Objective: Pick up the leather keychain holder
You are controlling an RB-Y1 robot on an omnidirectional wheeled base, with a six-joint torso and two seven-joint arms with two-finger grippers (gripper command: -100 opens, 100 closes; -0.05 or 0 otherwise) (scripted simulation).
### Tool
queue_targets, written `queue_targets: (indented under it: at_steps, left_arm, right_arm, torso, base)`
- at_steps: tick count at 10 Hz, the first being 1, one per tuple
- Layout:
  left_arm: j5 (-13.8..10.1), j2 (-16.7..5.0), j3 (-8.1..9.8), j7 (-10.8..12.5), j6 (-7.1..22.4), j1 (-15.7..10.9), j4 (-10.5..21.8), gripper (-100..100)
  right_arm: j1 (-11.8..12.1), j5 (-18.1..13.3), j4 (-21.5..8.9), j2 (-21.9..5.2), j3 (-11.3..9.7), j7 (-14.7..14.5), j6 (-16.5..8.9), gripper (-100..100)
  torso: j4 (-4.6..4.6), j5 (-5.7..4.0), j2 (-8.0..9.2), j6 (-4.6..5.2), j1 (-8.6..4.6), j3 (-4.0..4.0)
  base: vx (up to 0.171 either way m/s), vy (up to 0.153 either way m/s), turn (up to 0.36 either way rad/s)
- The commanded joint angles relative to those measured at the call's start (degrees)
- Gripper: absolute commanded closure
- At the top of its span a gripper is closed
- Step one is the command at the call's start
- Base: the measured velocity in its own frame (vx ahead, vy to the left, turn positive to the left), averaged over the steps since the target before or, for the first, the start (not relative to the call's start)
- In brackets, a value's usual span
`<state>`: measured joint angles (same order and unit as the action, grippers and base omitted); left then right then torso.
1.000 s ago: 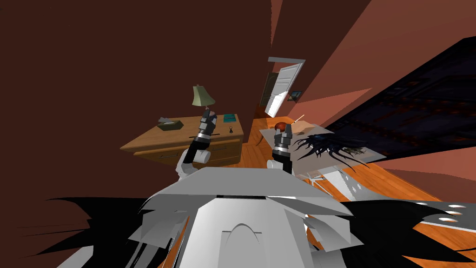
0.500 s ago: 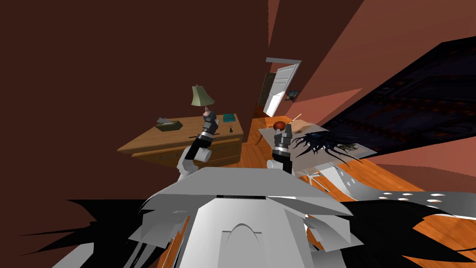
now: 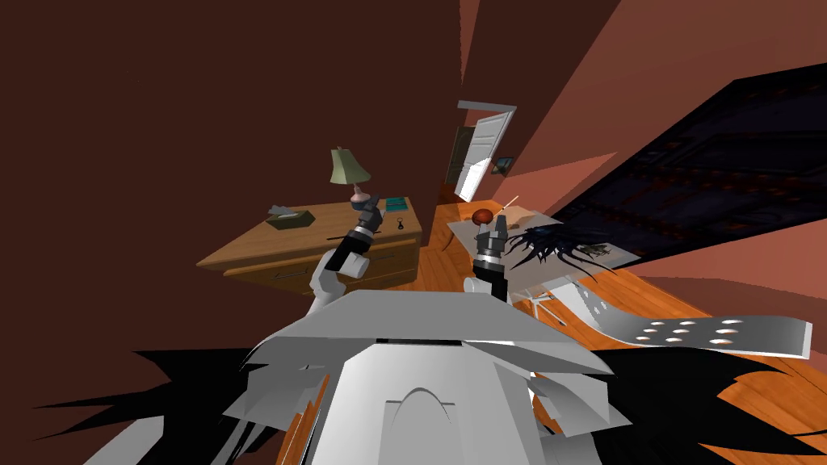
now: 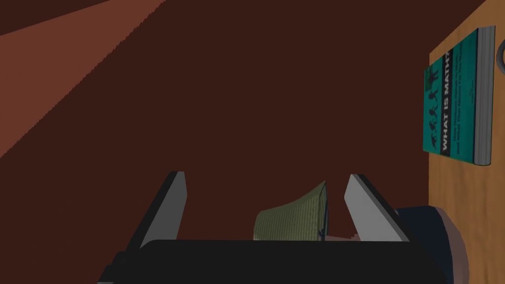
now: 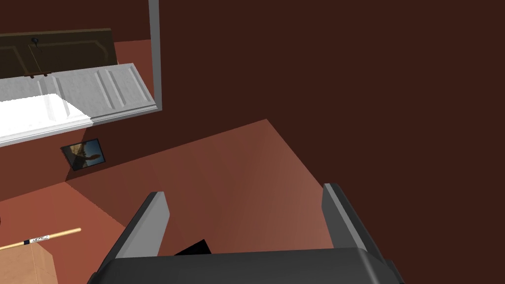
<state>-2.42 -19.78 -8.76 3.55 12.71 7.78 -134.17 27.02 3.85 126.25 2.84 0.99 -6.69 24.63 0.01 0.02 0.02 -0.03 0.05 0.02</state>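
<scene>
Over dresser (image 3: pixel 258 246): edged left gripper (image 3: pixel 371 208), blades spread, from lamp (image 3: pixel 350 168) toward keychain (image 3: pixel 400 224); not yet above it. Holding right gripper (image 3: pixel 491 232) spread, idle.

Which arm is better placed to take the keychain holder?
Left. The open left gripper hangs over the wooden dresser, close to the keychain holder; the right gripper is by the grey table, farther off.

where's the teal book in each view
head view: teal book on the wooden dresser, right of the lamp.
left wrist view: teal book on the dresser top beside the lamp's base.
right wrist view: faces the white door instead.
shared landmark: the lamp.
</scene>
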Motion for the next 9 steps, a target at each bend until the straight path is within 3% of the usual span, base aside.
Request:
queue_targets:
  at_steps: [1, 9]
  left_arm:
    - [0.1, -1.1, -0.76, 0.4, 2.9, -1.6, -0.1, -100]
    - [0.4, -2.9, -2.41, 1.0, 13.6, -4.7, 0.1, -100]
  right_arm:
    - [0.0, 0.0, 0.0, 0.0, 0.0, 0.0, 0.0, 0]
    - [0.0, 0.0, 0.0, 0.0, 0.0, 0.0, 0.0, 0]
  torso:
    - [0.0, 0.0, 0.0, 0.0, 0.0, 0.0]
    - [0.0, 0.0, 0.0, 0.0, 0.01, 0.0]
  base:
    - [-0.018, 0.016, -0.099]
    - [-0.012, 0.012, -0.041]
